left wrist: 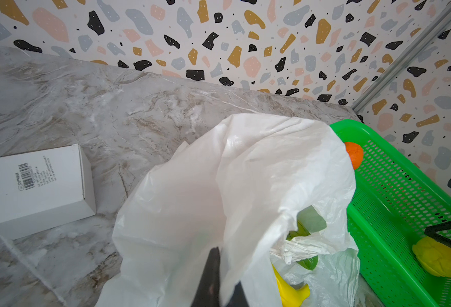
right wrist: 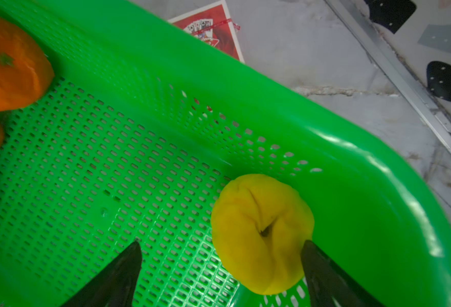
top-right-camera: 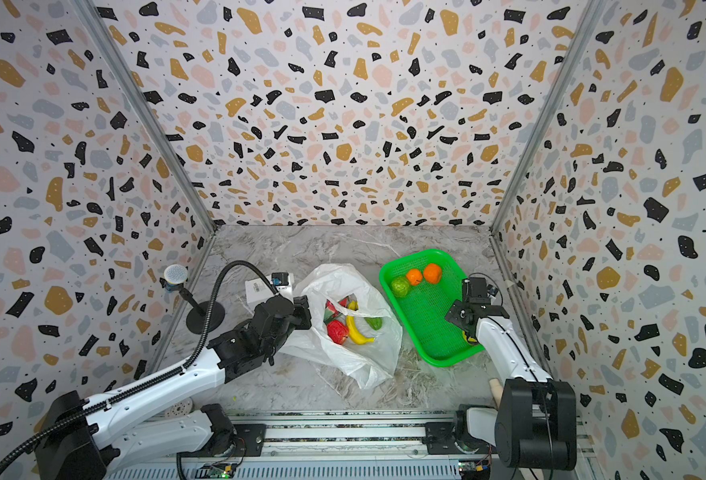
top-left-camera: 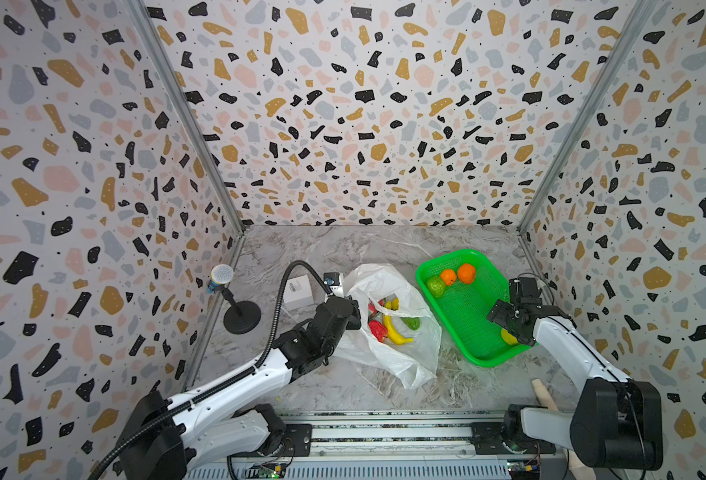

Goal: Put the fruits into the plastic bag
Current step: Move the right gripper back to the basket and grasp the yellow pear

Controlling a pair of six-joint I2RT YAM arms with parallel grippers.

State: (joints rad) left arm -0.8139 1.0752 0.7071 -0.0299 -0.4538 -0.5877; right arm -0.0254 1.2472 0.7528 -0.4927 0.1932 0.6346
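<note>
Right wrist view: right hand (right wrist: 221,242) spread around dimpled yellow fruit (right wrist: 261,234) (left hand (left wrist: 219,271) pinches crinkly bag (left wrist: 245,172)).

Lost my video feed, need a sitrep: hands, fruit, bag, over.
Left hand shut on plastic bag rim. Right hand open around yellow round fruit in green tray, not gripped. Tray wall close beside fruit.

Yellow fruit (top-left-camera: 508,336) half behind right arm (top-left-camera: 559,337)
</note>
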